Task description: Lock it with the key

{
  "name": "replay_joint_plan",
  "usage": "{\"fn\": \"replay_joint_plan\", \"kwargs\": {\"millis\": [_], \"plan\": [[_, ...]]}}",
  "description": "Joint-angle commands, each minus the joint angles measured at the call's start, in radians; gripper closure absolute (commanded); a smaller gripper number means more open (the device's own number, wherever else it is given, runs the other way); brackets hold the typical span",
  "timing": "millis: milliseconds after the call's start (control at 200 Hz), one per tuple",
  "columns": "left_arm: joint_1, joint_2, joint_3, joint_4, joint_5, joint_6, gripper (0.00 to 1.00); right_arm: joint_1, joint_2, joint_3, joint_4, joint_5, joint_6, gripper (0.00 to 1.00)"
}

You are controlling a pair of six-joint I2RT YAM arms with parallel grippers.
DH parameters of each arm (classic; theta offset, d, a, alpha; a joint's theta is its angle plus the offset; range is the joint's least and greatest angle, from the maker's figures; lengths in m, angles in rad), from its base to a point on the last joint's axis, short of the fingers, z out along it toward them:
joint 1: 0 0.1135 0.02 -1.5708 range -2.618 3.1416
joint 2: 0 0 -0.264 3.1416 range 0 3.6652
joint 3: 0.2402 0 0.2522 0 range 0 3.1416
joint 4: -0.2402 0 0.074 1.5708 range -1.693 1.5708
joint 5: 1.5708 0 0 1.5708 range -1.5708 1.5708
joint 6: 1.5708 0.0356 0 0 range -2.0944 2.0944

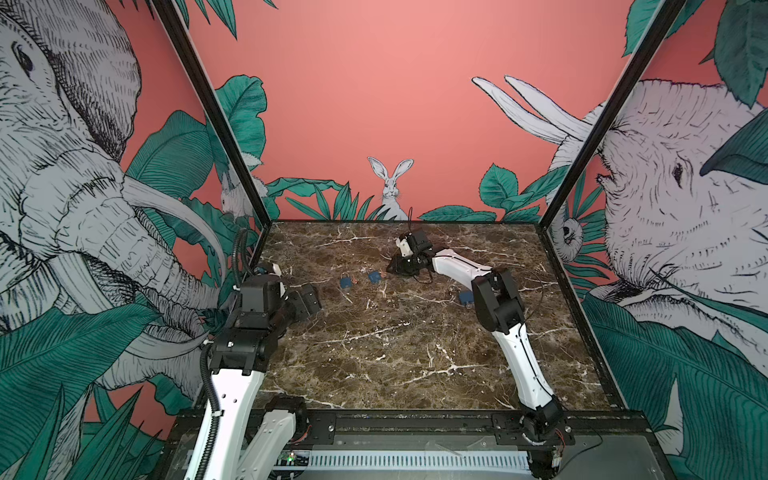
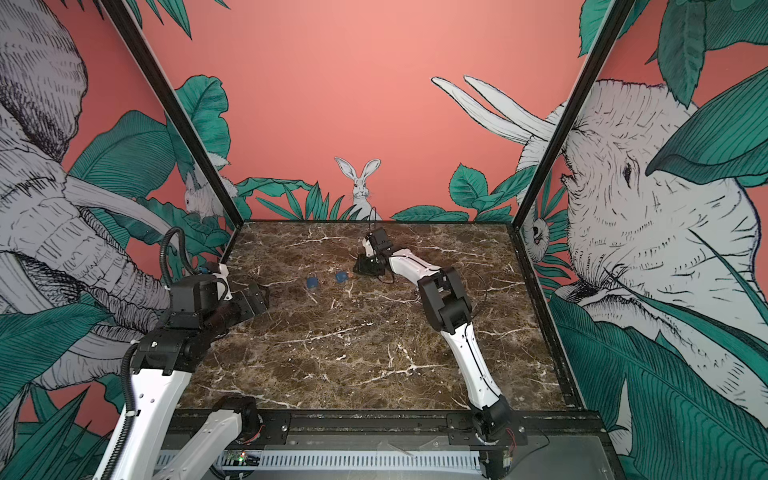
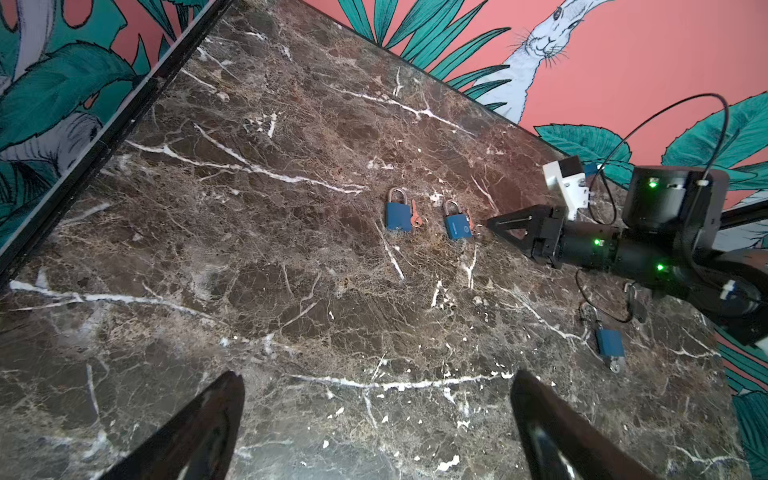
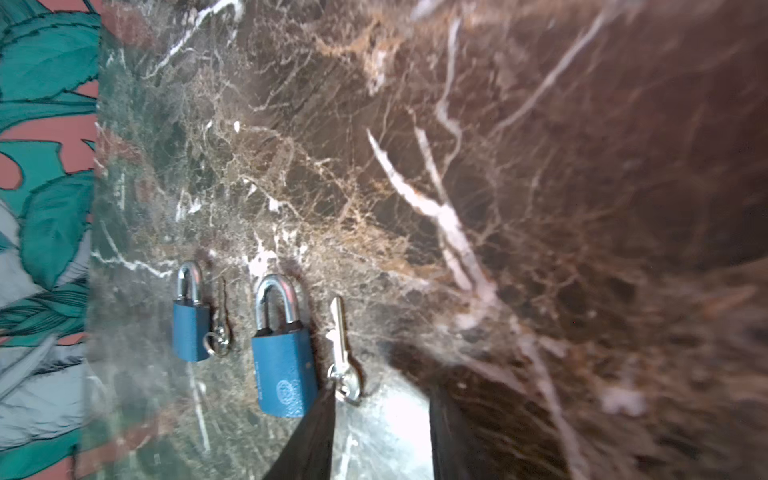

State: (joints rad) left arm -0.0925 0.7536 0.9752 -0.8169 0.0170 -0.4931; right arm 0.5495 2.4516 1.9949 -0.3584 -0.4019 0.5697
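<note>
While the left gripper idles: jaws wide and empty, well apart from the middle padlock, on its near left side.
Near padlock: well apart from the middle padlock, on its near right side; likely the next one.
Key: flat on the table, just beside the middle padlock, which looks already shut.
Right gripper: jaws partly spread, holding nothing; one fingertip nearly touches the key. It should spread wider, pull straight back, then lift, so the key is not dragged.

Right arm reaches, jaws seemingly beside padlock.
</note>
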Motion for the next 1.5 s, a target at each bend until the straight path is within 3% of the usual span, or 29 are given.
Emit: {"fn": "replay_joint_plan", "kwargs": {"millis": [0,75,120,160,180,370,465,545,750,875,1025,1210,1496], "plan": [[0.004,-0.016,-0.011,0.002,-0.017,-0.015,0.01,-0.014,-0.037,0.033,-0.137,0.067,-0.068,0.51],[0.004,-0.022,-0.010,-0.005,-0.017,-0.009,0.01,-0.029,-0.066,0.055,-0.175,0.084,-0.102,0.44],[0.004,-0.022,-0.009,-0.007,-0.011,-0.003,0.00,-0.042,-0.086,0.061,-0.190,0.092,-0.114,0.27],[0.004,-0.023,-0.010,-0.011,-0.011,-0.001,0.01,-0.056,-0.112,0.061,-0.197,0.092,-0.125,0.03],[0.004,-0.023,-0.009,-0.013,-0.011,-0.002,0.00,-0.063,-0.124,0.061,-0.203,0.096,-0.128,0.01],[0.004,-0.020,-0.015,-0.012,-0.018,0.011,0.00,-0.118,-0.257,0.068,-0.309,0.169,-0.206,0.01],[0.004,-0.001,-0.010,-0.018,-0.016,0.012,0.00,-0.129,-0.360,0.002,-0.333,0.263,-0.245,0.01],[0.004,0.030,-0.003,-0.046,-0.036,-0.022,0.01,-0.134,-0.451,-0.087,-0.347,0.338,-0.271,0.01],[0.000,0.121,-0.042,0.000,0.111,-0.054,0.00,-0.141,-0.721,-0.482,-0.232,0.575,-0.238,0.01],[-0.065,0.163,-0.067,0.057,0.080,-0.068,0.01,-0.169,-0.823,-0.664,-0.197,0.512,-0.246,0.01],[-0.292,0.213,-0.069,0.130,-0.103,-0.075,0.00,-0.212,-0.881,-0.823,-0.163,0.394,-0.249,0.01],[-0.405,0.337,-0.080,0.237,-0.087,-0.157,0.00,-0.244,-0.858,-0.879,-0.168,0.377,-0.294,0.01],[-0.524,0.362,-0.092,0.352,-0.275,-0.178,0.00,-0.251,-0.741,-0.850,-0.180,0.338,-0.363,0.02]]}}
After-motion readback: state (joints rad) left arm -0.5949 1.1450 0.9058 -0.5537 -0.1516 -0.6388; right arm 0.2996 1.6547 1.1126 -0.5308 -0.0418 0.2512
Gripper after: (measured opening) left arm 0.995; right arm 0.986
